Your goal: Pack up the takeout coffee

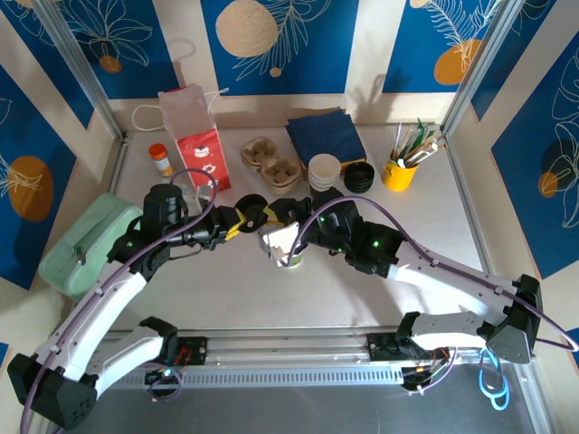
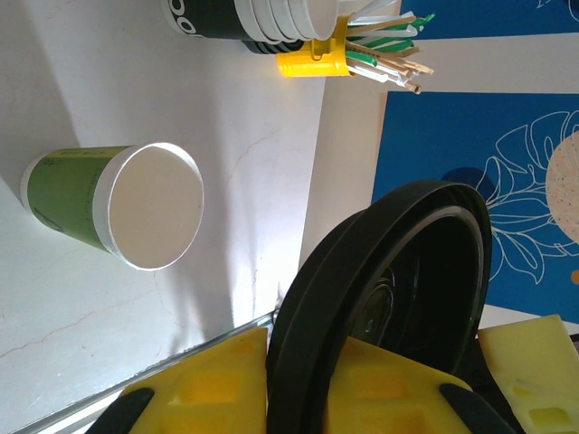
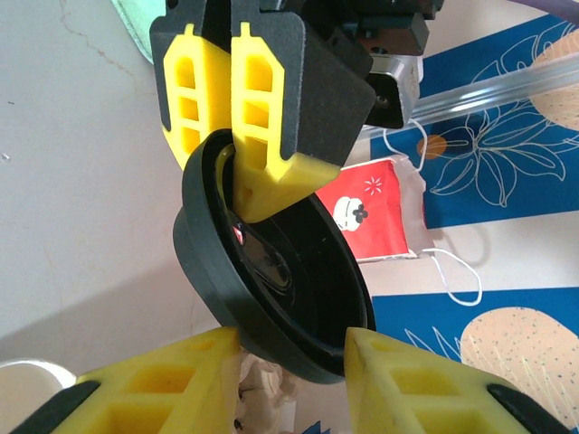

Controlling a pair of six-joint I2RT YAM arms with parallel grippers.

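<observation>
The takeout coffee cup [image 1: 289, 257] [image 2: 77, 194], green-sided with a white rim, stands lidless on the table at mid-centre. Its white rim [image 3: 23, 375] also peeks in at the bottom left of the right wrist view. The round black lid [image 1: 253, 214] [image 2: 398, 280] [image 3: 271, 289] is held in the air just left of and above the cup. My left gripper [image 1: 239, 221] [image 2: 298, 362] [image 3: 226, 172] is shut on the lid's rim. My right gripper [image 1: 270, 217] [image 3: 294, 348] straddles the lid's lower edge from the opposite side, both yellow fingertips not yet closed on it.
At the back stand a red and white paper bag [image 1: 194, 136], an orange-capped bottle [image 1: 161, 161], a cardboard cup carrier [image 1: 271, 163], blue napkins [image 1: 326, 134], stacked white cups [image 1: 324, 170], black lids [image 1: 359, 176] and a yellow stirrer holder [image 1: 398, 172]. A green pouch [image 1: 86, 240] lies far left.
</observation>
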